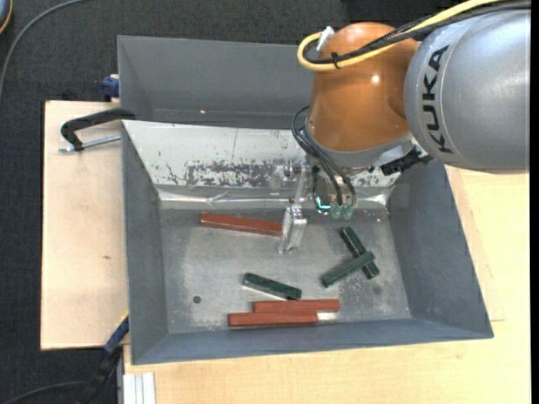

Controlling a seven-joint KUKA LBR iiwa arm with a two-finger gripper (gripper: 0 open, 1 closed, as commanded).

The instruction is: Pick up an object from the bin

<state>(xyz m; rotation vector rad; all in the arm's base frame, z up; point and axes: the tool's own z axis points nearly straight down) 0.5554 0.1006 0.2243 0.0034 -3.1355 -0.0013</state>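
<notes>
My gripper (pixel 291 239) hangs low over the middle of the bin, under the orange wrist cover. Its tip stands right at the right end of a long red-brown bar (pixel 238 222) that lies flat near the back wall. Whether it touches the bar I cannot tell. Nothing shows held in the gripper. To the right lie two dark green sticks, one short and slanted (pixel 353 241) and one crossing below it (pixel 348 269). Another dark green stick (pixel 271 286) lies in front of the gripper.
Two red-brown bars (pixel 284 312) lie side by side along the front wall, the longer one with a pale right tip. The arm and its orange cover hang over the bin's back right part. The bin's far left holds bare floor.
</notes>
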